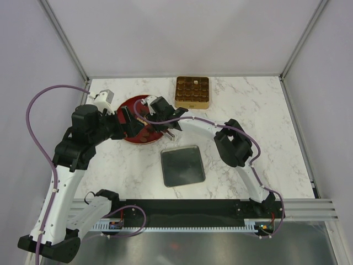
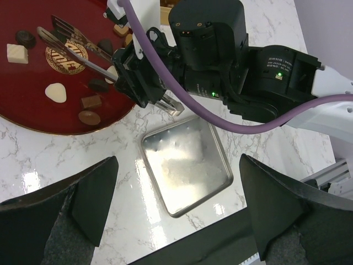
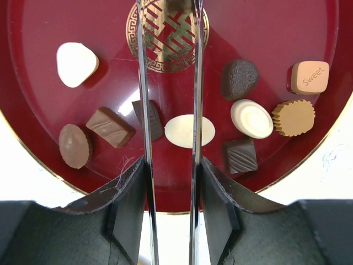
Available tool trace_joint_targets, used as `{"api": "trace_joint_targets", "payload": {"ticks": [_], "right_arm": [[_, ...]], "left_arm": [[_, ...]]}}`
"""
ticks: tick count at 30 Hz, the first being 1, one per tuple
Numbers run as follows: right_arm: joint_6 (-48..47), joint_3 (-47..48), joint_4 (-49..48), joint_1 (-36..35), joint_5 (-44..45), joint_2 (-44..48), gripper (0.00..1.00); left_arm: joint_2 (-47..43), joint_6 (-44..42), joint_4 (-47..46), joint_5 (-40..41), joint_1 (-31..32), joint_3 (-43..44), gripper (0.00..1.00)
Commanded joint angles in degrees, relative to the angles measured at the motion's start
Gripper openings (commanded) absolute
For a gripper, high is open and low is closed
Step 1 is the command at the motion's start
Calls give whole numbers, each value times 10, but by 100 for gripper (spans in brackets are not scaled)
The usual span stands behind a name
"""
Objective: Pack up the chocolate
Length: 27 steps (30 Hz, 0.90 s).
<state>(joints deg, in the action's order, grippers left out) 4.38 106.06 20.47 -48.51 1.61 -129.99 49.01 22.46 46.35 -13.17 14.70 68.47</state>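
Observation:
Several chocolate pieces lie on the red dish (image 3: 38, 38): a cream oval (image 3: 190, 131), a cream disc (image 3: 251, 118), a dark ridged square (image 3: 240, 155), a brown bar (image 3: 110, 127) and others. My right gripper (image 3: 171, 185) is shut on metal tongs (image 3: 144, 83). The two blades stand apart and reach over the dish toward its gold emblem, holding no piece. The cream oval lies partly between the blades. My left gripper (image 2: 179, 193) hangs open above the table beside the dish (image 2: 33, 113), with nothing in it.
A square gold tin (image 1: 192, 92) with mostly empty brown compartments stands at the back, right of the dish (image 1: 134, 102). A square metal lid (image 1: 182, 165) lies flat in front of the dish. The right arm (image 1: 237, 146) arches over the table.

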Motion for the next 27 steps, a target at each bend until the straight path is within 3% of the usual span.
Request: {"api": "trace_joint_targets", "payload": {"ticks": [1,14,20,27], "right_arm": [[-8,20,-20,-4,16,-10,49],[-12,47,-23,-4,24,-30,49],[-15,43,-22,-4,21,-18,35],[1,46,-21,20,2,12,31]], "left_arm": [[-4,9,-9,-5,-3,-2,99],[-1,9,-13,-8,-3,1,99],[5,7,-13,-2,-4,-6,99],[8,25,-45,3,-5,-43,99]]}}
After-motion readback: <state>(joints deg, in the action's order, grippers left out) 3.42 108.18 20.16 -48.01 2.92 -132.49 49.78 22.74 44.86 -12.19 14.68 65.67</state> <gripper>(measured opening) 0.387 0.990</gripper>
